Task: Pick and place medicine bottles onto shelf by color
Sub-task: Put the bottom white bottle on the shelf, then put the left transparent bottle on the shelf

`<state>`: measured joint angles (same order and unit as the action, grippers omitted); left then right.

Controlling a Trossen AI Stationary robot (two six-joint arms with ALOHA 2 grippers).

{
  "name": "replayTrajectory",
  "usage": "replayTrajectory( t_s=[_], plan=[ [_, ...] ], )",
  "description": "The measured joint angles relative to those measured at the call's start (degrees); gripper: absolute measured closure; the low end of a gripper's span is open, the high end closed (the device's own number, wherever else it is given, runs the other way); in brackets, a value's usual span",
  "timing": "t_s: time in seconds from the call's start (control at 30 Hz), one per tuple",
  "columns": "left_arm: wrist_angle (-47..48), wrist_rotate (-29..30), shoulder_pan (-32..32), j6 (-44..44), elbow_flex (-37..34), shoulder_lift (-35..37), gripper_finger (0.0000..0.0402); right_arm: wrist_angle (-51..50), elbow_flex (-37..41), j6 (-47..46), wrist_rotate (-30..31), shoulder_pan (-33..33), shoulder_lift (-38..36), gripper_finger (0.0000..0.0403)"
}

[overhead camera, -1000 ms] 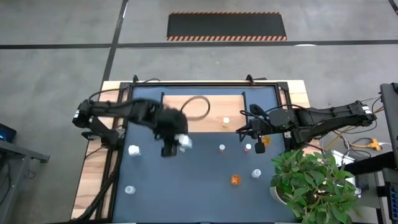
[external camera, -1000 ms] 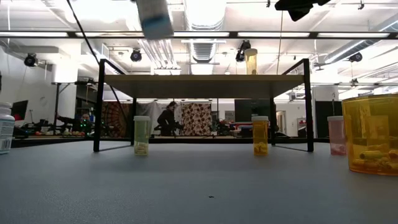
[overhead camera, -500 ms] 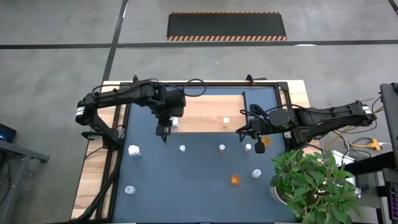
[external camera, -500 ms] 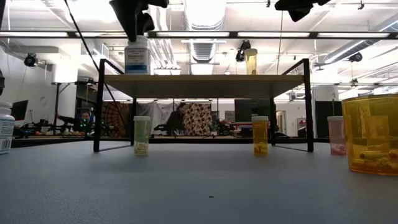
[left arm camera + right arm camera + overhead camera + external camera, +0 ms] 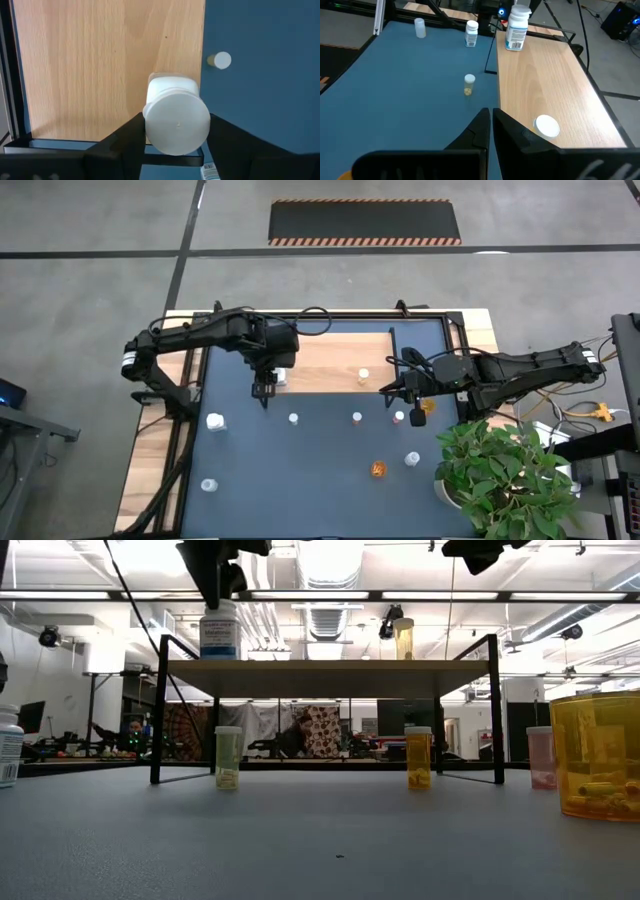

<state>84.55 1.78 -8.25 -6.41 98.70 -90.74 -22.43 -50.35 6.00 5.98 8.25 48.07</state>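
Observation:
My left gripper stands over the near left corner of the light-wood shelf, pointing down, opening around a white medicine bottle that stands there. An amber bottle stands farther right on the shelf. Several small white and orange bottles stand on the blue table. My right gripper hovers shut and with nothing in it past the shelf's right end. My left gripper has the white bottle's cap between its two fingers, one on each side. The fingers come from above, pointing down. The bottle stands upright, its base on the shelf near the left post.
A green potted plant fills the near right corner. A big orange bottle stands close to the low camera. The shelf's black frame posts rise at its corners. Bare blue table lies in the near middle.
My left gripper has carried the white bottle from above the table toward the far edge and down. The bottle now stands on the shelf's near left corner. For the last half second the gripper and the bottle have kept still.

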Motion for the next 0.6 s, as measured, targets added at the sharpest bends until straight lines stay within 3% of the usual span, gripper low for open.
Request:
replayTrajectory(
  t_s=[0.23,0.6],
  plan=[
    [0.0,0.0,0.0,-0.9,0.0,0.0,0.0168,0.0,0.0,0.0,0.0,0.0,0.0,0.0390],
    [1.0,0.4,0.0,-1.6,0.9,0.9,0.0160,0.1,0.0,-0.4,0.0,0.0,0.0,0.0390]
  ],
)
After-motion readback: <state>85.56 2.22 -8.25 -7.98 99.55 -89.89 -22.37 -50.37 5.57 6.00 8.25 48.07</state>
